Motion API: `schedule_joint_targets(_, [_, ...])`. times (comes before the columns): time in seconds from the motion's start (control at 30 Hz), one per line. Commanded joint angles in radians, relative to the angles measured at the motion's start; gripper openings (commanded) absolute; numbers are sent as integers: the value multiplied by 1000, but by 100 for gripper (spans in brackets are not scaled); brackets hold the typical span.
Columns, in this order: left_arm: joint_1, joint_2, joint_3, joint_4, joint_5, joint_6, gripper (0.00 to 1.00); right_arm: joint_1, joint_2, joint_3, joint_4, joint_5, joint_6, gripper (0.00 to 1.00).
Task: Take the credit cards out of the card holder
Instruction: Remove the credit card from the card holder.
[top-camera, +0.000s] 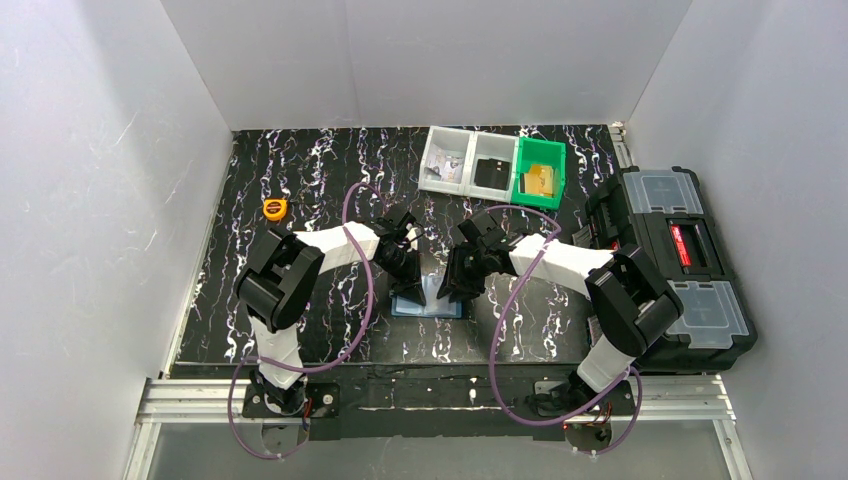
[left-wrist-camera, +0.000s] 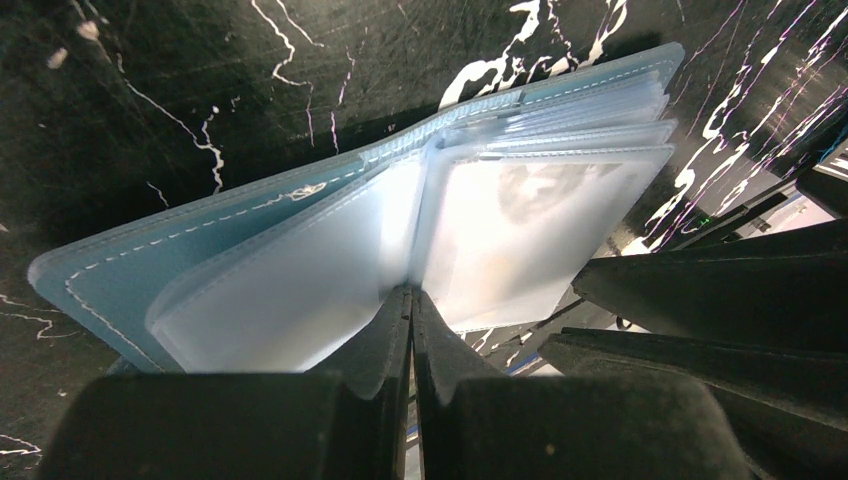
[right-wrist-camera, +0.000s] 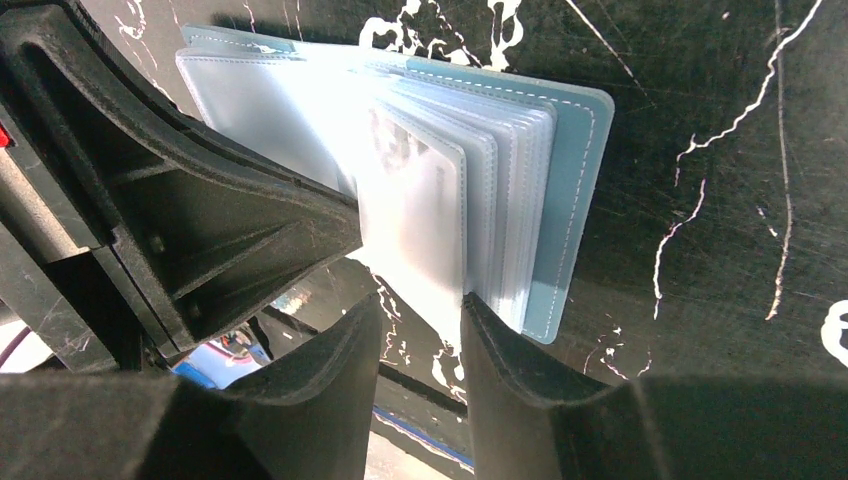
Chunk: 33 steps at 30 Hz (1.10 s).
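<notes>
The dusty-blue card holder (top-camera: 428, 303) lies open on the black marbled table between my two grippers. Its blue cover (left-wrist-camera: 150, 265) lies flat and several pale, shiny plastic sleeves (left-wrist-camera: 520, 215) fan up from the spine. My left gripper (left-wrist-camera: 411, 300) is shut on the edge of one sleeve, and in the top view it (top-camera: 408, 283) sits over the holder's left half. My right gripper (right-wrist-camera: 418, 322) is open, and the corner of one sleeve (right-wrist-camera: 415, 220) hangs between its fingers. The blue cover (right-wrist-camera: 572, 200) lies behind the stack. A faint print shows through that sleeve; I see no bare card.
Two clear bins (top-camera: 468, 160) and a green bin (top-camera: 540, 172) stand at the back of the table. An orange tape measure (top-camera: 275, 209) lies at the back left. A black toolbox (top-camera: 675, 260) sits off the table's right edge.
</notes>
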Motion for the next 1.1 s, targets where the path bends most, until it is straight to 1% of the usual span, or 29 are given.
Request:
schedule_joint_targets(0.0, [-28,75,-39,-62,-107,29,0,-3,5,-14,20,-6,9,43])
schedule_joint_targets(0.3, [-29,71,-42,-64,-109,31,0,-3,-14,-39,21,3,11,43])
schedule_joint_targets(0.53, [-29,67,-38,-67,-105,32,0,-3,3,-24,33,-13,10,42])
schedule_joint_targets(0.63, [-28,65,-34,-68,-101,34,0,-3,13,0,30,-20,10,32])
schedule_joint_targets(0.8, [-28,47,-19,-79,-97,36,0,-2,18,34,17,-18,4,18])
schedule_joint_targets(0.97, [-28,-3,20,-123,-100,38,0,-3,3,34,-11,8,-8,4])
schedule_joint_targets(1.0, [-29,-14,28,-134,-102,40,1,-3,-5,32,-18,16,-12,2])
schedule_joint_targets(1.07, [-28,-38,43,-154,-106,43,6,-3,-19,26,-35,30,-23,1])
